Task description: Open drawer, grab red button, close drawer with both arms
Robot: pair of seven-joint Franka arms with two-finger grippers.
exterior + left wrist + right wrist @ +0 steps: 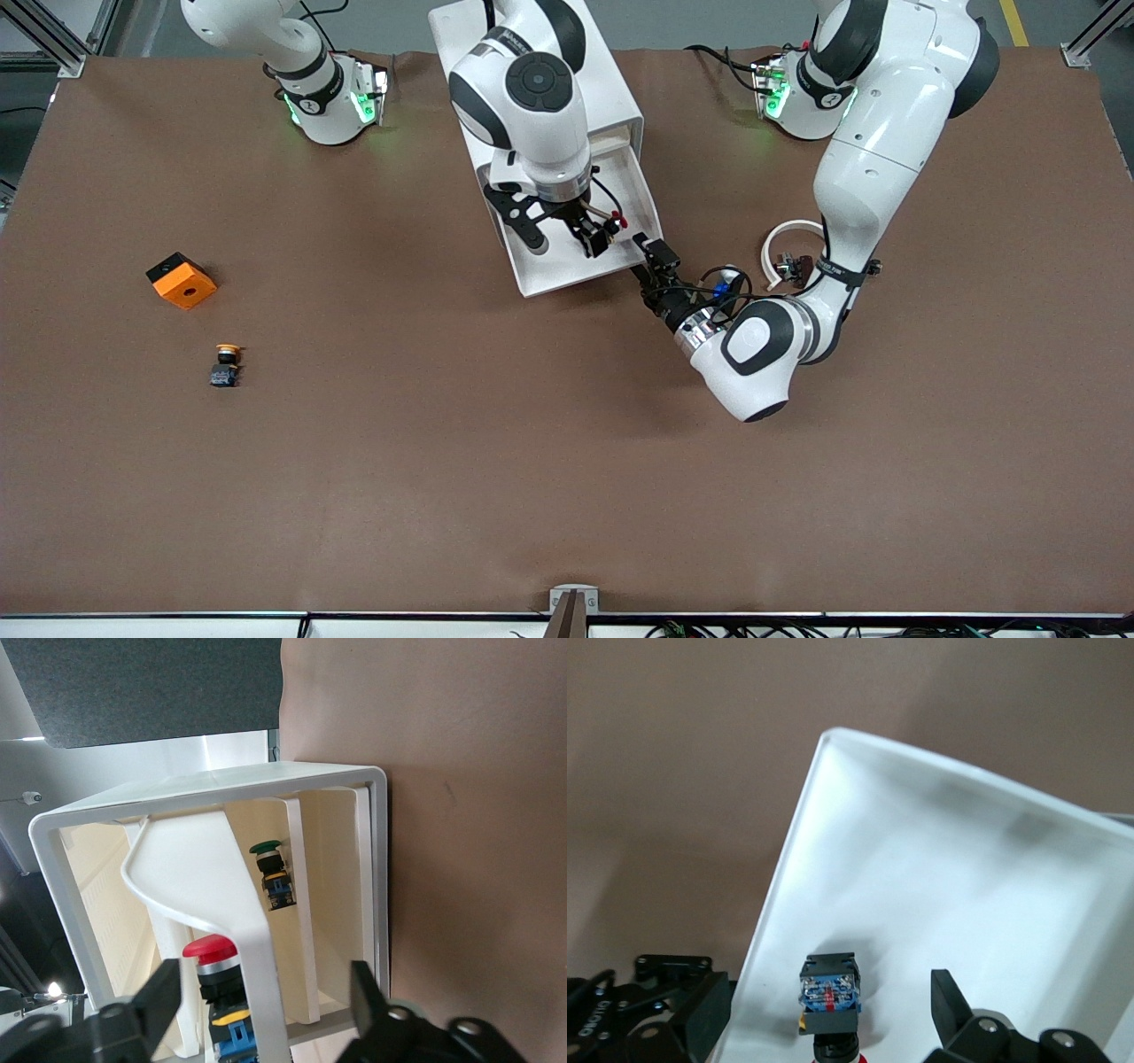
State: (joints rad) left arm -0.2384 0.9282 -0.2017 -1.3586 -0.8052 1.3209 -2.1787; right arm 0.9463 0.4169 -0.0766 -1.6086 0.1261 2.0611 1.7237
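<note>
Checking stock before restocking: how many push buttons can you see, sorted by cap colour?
Red cap: 1
Green cap: 1
Yellow-orange cap: 1
Total: 3 push buttons

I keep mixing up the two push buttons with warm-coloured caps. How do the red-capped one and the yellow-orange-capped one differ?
The button has a red cap; the other button has a yellow-orange one. The red one lies in the pulled-out drawer, below the right gripper; the yellow-orange one lies on the bare table, toward the right arm's end, near the orange cube. Both have dark bodies with blue bases.
</note>
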